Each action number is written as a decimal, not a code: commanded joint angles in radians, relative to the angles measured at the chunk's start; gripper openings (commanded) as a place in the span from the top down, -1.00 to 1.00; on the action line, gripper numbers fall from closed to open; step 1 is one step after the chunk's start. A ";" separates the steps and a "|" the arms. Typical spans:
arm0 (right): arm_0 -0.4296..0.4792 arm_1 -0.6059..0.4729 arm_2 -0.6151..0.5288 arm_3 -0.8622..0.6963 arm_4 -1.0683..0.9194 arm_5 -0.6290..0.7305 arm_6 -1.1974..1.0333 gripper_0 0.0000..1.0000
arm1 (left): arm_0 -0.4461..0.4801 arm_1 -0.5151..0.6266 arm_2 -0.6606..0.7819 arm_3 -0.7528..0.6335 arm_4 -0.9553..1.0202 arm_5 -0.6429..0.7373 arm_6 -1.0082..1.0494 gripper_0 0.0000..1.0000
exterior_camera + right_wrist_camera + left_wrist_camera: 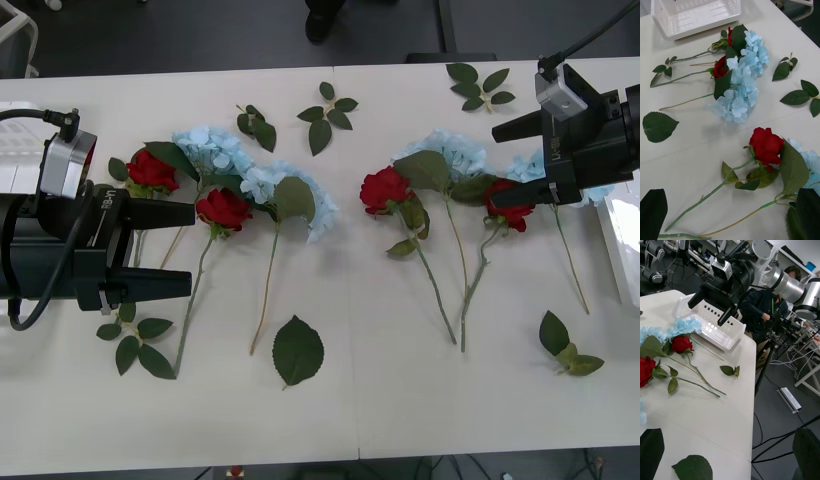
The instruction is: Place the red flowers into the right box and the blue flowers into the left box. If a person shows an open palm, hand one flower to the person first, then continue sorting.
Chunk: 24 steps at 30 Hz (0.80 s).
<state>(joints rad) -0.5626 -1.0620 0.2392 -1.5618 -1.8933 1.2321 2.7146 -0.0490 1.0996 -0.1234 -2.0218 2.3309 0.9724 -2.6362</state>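
Both grippers spread, empty: right (520, 160) above rightmost rose (510, 213). Drop lower, pinch stem just under head, avoid blue heads (450, 152).

Red roses (223, 208) and pale sky-blue hydrangeas (210, 148) with green stems and leaves lie on a cream table (400, 400); the basket (717, 328) is white.

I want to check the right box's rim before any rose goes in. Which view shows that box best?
The left wrist view: the right box shows whole, with its slotted wall, under the right gripper. The front view catches just its edge at the right border.
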 commanded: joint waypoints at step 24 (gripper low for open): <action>0.061 -0.024 -0.054 0.009 0.536 0.089 -0.794 -1.00 | -0.043 0.072 0.153 0.064 -0.268 -0.167 0.131 -1.00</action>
<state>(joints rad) -0.4940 -1.1008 0.2069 -1.5598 -1.4099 1.3314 1.9906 -0.0502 1.1257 0.0113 -1.9921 2.1144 0.8191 -2.6343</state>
